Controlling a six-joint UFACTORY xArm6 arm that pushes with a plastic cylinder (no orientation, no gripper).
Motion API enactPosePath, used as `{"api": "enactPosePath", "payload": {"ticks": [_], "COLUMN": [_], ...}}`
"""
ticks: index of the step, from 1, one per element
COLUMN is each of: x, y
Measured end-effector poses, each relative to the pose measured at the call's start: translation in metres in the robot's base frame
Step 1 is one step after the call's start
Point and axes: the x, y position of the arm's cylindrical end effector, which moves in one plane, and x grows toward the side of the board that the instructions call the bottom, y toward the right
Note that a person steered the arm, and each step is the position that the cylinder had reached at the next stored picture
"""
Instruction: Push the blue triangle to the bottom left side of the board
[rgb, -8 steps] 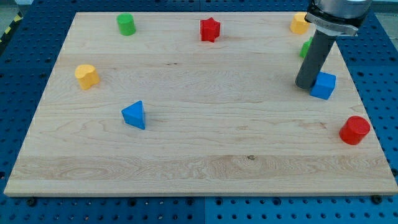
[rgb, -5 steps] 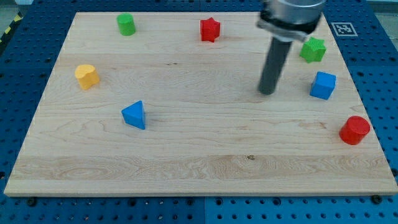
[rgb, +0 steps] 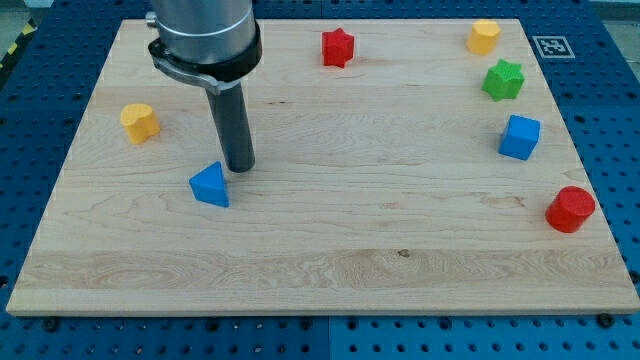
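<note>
The blue triangle (rgb: 210, 186) lies on the wooden board (rgb: 330, 250), left of centre. My tip (rgb: 239, 167) rests on the board just to the upper right of the triangle, touching or almost touching its top corner. The rod rises from there toward the view's top left, and the arm's body hides the green cylinder that stood at the board's top left.
A yellow block (rgb: 139, 122) sits at the left. A red star (rgb: 338, 47) is at top centre. At the right are a yellow block (rgb: 483, 36), a green star (rgb: 503, 79), a blue cube (rgb: 519, 137) and a red cylinder (rgb: 571, 209).
My tip has swept from the blue cube at the right across the board to the blue triangle. The triangle has shifted slightly to the left.
</note>
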Motion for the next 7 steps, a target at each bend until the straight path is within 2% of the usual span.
{"api": "enactPosePath", "payload": {"ticks": [2, 3, 4, 6, 7], "x": [0.045, 0.036, 0.050, 0.084, 0.070], "y": [-0.024, 0.014, 0.025, -0.057, -0.050]}}
